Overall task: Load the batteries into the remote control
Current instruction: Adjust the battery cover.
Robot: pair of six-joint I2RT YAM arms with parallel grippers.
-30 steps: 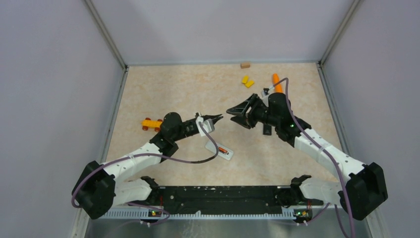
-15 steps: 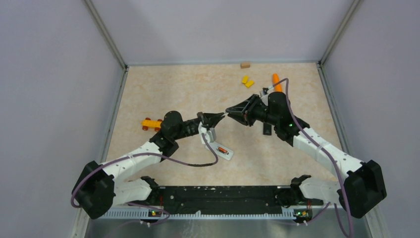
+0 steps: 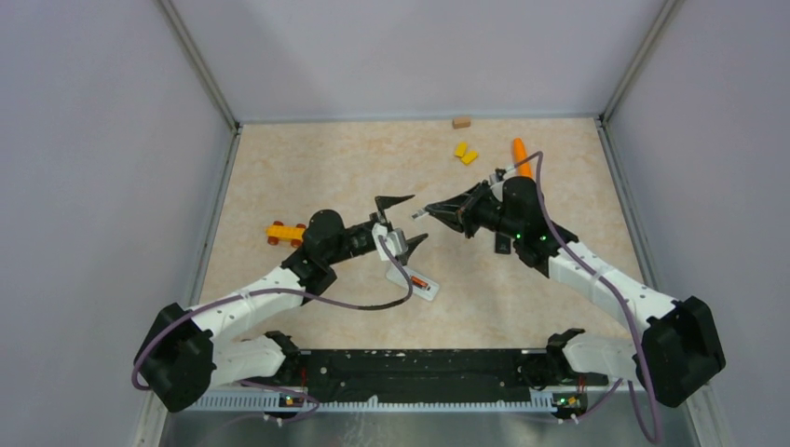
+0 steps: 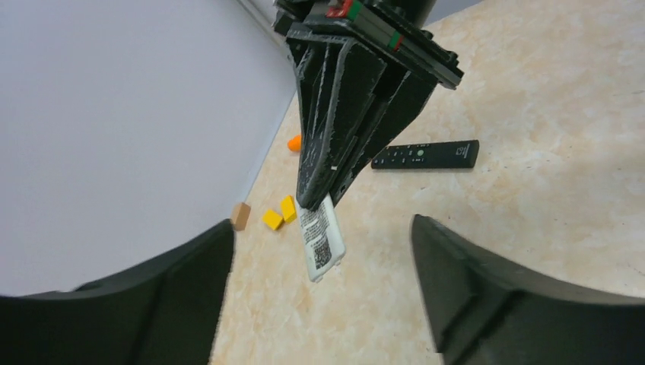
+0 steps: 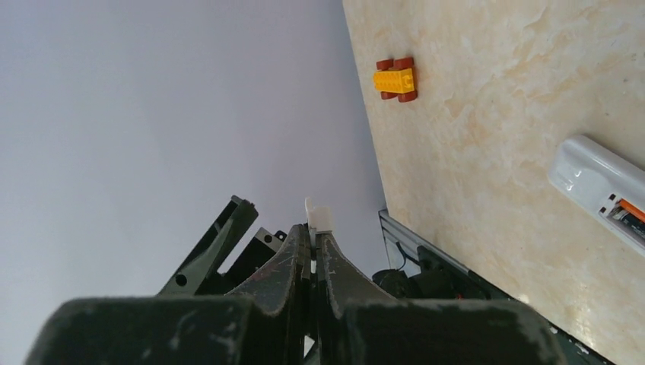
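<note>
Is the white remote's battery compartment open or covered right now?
Open. The white remote shows an orange-red battery exposed in its bay, and the right gripper is shut on a white labelled panel, probably its cover.

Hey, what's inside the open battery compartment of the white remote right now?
One orange-red battery lies in the white remote's open bay. The rest of the bay is cut off or too small to read, so a second battery cannot be confirmed.

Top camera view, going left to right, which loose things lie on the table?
From the left: toy car → white remote → yellow blocks → orange cylinder. The tan block is left out because it overlaps the yellow blocks.
</note>
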